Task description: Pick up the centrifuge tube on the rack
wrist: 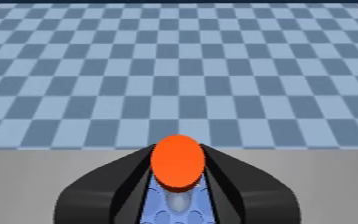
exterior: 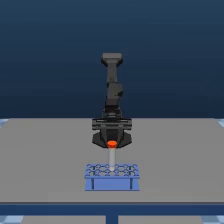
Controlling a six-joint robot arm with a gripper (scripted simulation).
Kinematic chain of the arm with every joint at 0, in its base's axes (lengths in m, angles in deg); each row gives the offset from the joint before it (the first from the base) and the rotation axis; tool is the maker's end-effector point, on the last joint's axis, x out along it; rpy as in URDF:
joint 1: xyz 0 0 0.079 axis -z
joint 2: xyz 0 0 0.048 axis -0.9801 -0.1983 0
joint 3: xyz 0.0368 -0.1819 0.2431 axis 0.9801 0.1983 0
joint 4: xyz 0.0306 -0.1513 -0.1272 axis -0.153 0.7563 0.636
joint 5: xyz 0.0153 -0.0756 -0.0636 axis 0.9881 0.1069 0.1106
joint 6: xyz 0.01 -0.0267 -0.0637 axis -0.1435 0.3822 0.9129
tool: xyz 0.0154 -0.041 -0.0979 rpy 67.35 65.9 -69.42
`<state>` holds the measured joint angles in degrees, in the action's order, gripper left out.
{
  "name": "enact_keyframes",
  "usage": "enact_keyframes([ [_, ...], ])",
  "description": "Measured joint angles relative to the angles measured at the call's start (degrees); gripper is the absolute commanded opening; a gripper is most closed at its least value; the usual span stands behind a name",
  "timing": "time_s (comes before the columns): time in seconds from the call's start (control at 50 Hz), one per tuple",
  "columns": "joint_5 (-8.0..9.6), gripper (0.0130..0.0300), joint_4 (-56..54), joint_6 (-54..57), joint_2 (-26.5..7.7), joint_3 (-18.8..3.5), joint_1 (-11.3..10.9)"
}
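While the gripper [exterior: 112, 143] hangs at centre frame, its jaws sit narrow, clamped on the orange cap of the centrifuge tube [exterior: 112, 156], which stands upright above the rack [exterior: 111, 176].

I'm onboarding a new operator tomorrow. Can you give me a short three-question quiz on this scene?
1. True or false: the centrifuge tube lies flat on the grey table.
2. What colour is the tube's cap?
3. The gripper is: A) directly above the rack, around the cap; B) off to one side; C) under the table.

Key: 1 false, it stands upright; 2 orange-red; 3 A.
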<state>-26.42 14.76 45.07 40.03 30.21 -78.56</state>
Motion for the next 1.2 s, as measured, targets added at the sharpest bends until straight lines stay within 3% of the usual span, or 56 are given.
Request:
enact_keyframes([
  [0.82, 1.78, 0.0130, -6.04, 6.14, 0.90, -1.01, 0.00],
  [1.2, 4.26, 0.0130, -6.29, 6.33, 2.18, -2.65, 0.00],
])
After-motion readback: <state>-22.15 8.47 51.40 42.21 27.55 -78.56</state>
